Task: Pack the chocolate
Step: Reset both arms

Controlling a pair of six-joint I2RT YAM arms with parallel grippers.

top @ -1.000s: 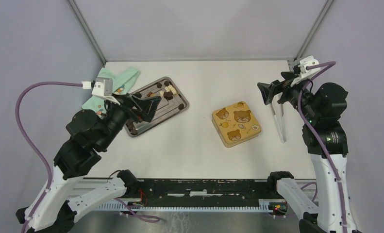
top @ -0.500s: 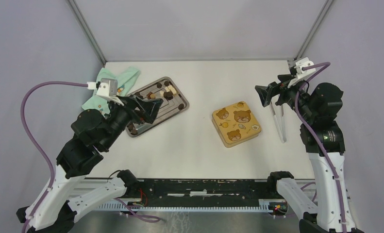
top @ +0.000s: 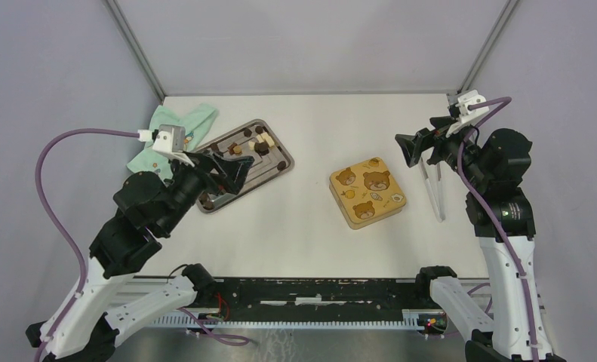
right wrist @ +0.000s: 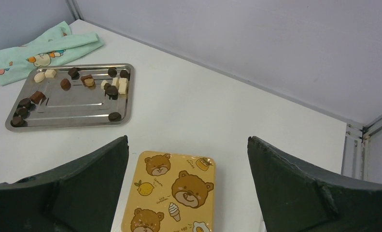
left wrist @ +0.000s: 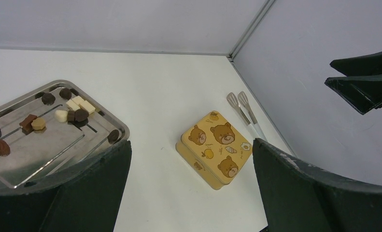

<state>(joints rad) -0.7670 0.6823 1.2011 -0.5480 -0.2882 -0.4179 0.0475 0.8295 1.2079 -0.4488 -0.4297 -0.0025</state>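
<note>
Chocolate: many little pieces (right wrist: 112, 90) are seen lying on a metal tray (right wrist: 73, 104). Some are dark brown, some are light brown and some are cream-white. None of them is held.
Spread: most pieces are gathered along the far side of the tray. A few dark ones are left at its near end, and one dark piece is seen alone at the corner closest to the tin.
Tray: it is set flat on the left part of the desk (top: 310, 128), turned at a slant.
Tin: a gold square tin (top: 367, 192) with bear pictures is placed near the middle of the desk, right of the tray and well apart from it. Its lid is shut.
Tongs: a pair of tongs (top: 433, 188) is laid flat on the desk just to the right of the tin, not touching it.
Cloth: a green cloth (top: 182, 124) with small pictures is bunched up at the far left, near the tray.
Left gripper: the left gripper (top: 231, 170) is held up in the air over the near end of the tray. It is spread wide and nothing is held in it.
Right gripper: the right gripper (top: 410, 149) is held up in the air to the right of the tin, by the far end of the tongs. It is spread wide too, and nothing is held in it.
</note>
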